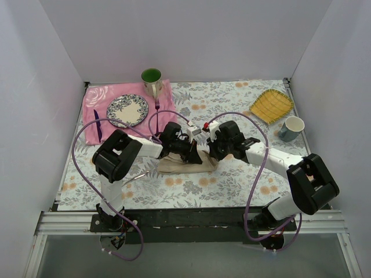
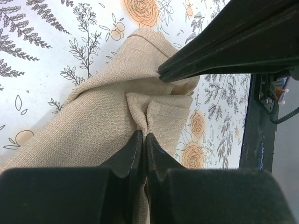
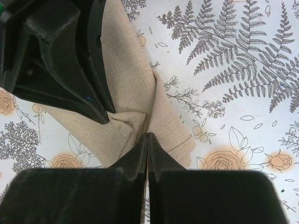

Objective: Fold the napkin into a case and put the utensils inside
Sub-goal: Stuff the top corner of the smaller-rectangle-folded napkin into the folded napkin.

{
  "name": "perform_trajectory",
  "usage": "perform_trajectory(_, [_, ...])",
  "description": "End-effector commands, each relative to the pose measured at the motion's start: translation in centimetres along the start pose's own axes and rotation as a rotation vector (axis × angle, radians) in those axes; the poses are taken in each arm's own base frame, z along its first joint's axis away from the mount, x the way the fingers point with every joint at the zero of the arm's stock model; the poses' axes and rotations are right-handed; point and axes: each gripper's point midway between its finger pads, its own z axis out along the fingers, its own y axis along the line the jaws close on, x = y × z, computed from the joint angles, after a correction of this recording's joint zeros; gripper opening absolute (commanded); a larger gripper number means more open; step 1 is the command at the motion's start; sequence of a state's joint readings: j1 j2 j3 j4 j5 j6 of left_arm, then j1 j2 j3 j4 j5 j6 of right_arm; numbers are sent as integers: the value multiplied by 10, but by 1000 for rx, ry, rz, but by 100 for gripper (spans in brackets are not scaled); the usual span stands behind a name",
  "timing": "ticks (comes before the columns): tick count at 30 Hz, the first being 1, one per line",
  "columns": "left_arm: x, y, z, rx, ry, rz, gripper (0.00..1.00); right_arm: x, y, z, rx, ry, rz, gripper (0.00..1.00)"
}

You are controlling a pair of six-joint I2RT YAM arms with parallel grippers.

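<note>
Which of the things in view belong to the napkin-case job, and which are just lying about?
Job: napkin, pinched by the shut left gripper and right gripper; pale utensils by the left arm.
Lying about: pink mat, plate, purple fork, dark purple utensil, green mug, yellow woven tray, grey-blue mug.

left arm [image 1: 124, 152], right arm [image 1: 272, 156] bent inward, wrists low; left hand [image 2: 144, 137], right hand [image 3: 147, 137] clamped shut, tips close together.
</note>
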State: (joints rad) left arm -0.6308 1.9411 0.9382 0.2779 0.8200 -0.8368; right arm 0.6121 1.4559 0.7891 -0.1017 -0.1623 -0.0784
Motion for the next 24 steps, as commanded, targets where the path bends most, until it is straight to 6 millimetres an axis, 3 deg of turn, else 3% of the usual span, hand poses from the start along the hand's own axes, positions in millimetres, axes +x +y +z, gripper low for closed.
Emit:
perform_trajectory(1, [-6,-4,-4,9,-21,15,0,-25,3,-5,-37,-75,30,1])
perform_trajectory(13, [-39,-14,-7,39,-63,-78,0,-14,11,-6,-82,-55,31,1])
perform_trajectory(19, [-45,-13,-1,52,-54,-121,0,-15,12,-7,-87,-63,29,1])
perform_trajectory(24, [-37,-5,5,34,-25,-167,0,-16,10,-7,-70,-69,26,1])
